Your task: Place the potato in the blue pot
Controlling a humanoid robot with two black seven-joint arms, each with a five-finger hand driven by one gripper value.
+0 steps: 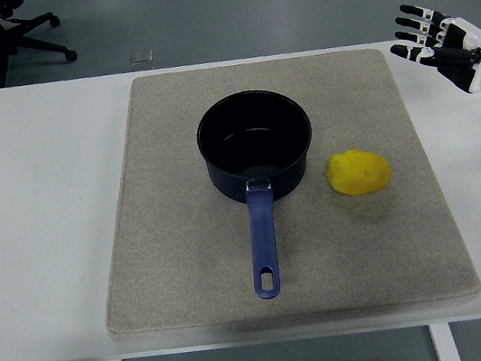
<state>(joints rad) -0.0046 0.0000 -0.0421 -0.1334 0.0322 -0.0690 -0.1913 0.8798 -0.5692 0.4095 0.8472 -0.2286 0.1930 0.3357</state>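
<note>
One yellow potato (359,172) sits on the mat just right of the blue pot (256,144). The right hand (446,45) hovers well off, fingers spread, holding nothing. Looks smooth and probably light, so I'd wrap it round the middle

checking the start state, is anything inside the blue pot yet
Nothing shows inside the blue pot; its dark bottom is bare, though the near wall hides a sliver. The potato lies on the mat to the pot's right.
</note>
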